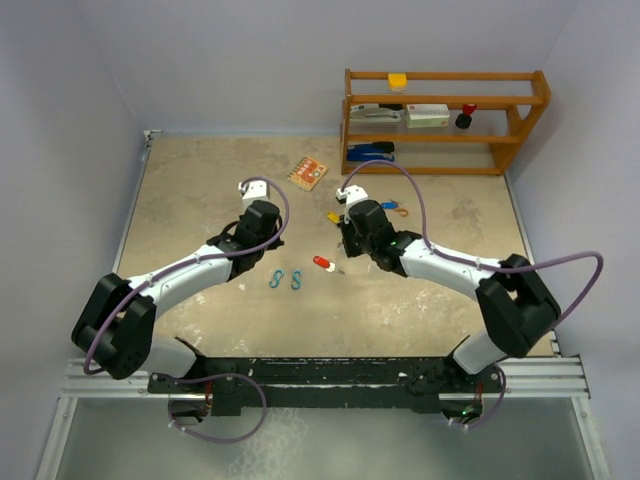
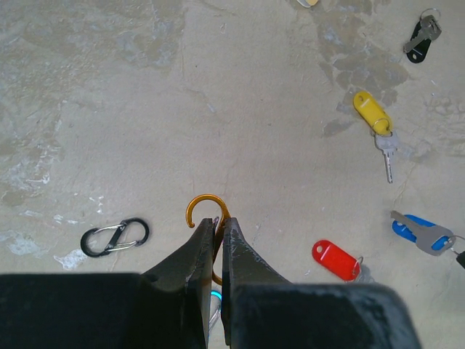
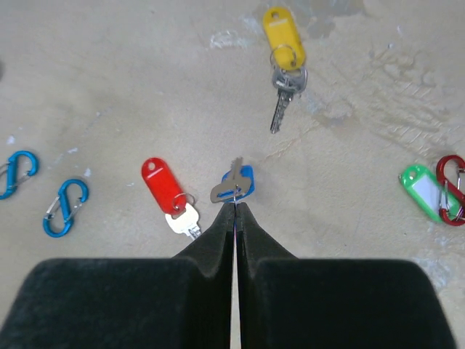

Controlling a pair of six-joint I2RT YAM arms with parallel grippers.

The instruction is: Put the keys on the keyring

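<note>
Two sets of fingers are shut: the left gripper squeezes an orange clip, whose lower half hides between them. The right gripper is pressed together right at the blue key, but I cannot tell if it pinches the ring. The red key and yellow key lie nearby on the table.
</note>
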